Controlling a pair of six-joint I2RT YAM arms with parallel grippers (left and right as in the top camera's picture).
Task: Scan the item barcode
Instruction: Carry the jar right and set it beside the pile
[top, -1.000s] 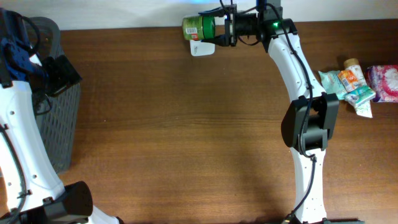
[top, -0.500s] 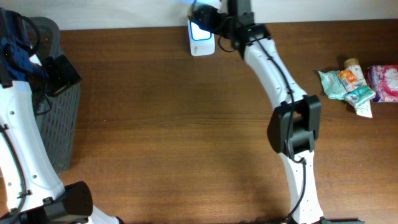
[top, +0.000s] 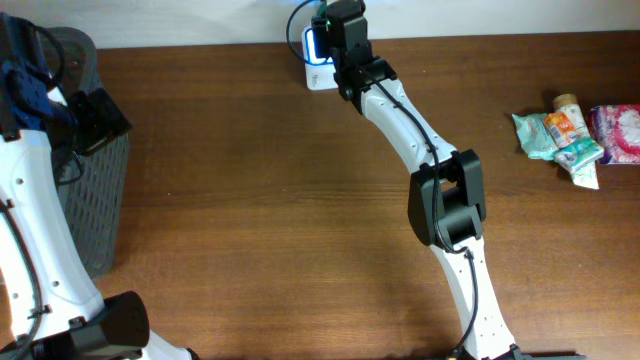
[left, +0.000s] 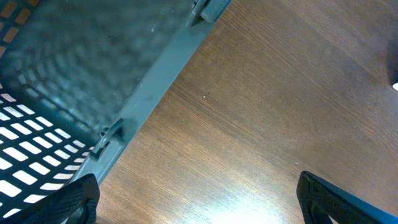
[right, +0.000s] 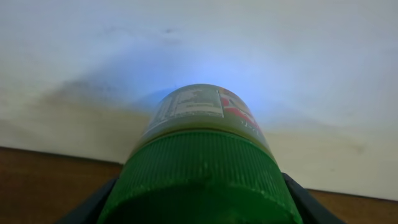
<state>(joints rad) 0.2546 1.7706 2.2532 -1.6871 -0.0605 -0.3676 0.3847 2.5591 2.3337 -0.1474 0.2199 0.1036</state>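
Right gripper (right: 196, 202) is clamped on the cap of the green-capped bottle (right: 196, 118). The bottle's long axis runs straight ahead of the fingertips, base foremost. Scanner (top: 318, 80) lies just beneath, glowing blue. Barcode facing: cannot tell. Left gripper (left: 199, 205) is spread wide, empty and well apart.

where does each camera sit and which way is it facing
overhead: above the table, looking down; left arm and right arm show.
left wrist: faces down at the basket rim; open left gripper tips show.
right wrist: looks along the held bottle toward the wall; right gripper flanks it.
shared: overhead and left wrist both see the basket.
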